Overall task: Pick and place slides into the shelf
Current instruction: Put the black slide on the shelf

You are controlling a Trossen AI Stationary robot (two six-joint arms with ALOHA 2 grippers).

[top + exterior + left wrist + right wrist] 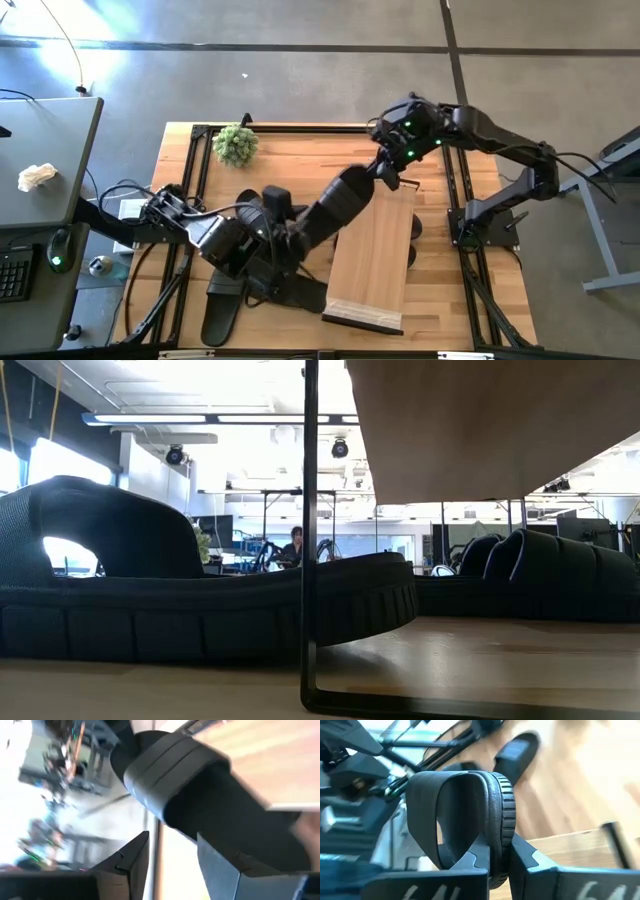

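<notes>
Beside the shelf (pixel 372 255), right gripper (pixel 385 170) clamping a slide (pixel 335 205)

Matte black slides (pixel 340 205), light-wood shelf (pixel 375 255), green plant (pixel 236 145).

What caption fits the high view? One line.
Right jaws clamp a slide at the shelf corner; left jaws open at its other end.
</notes>
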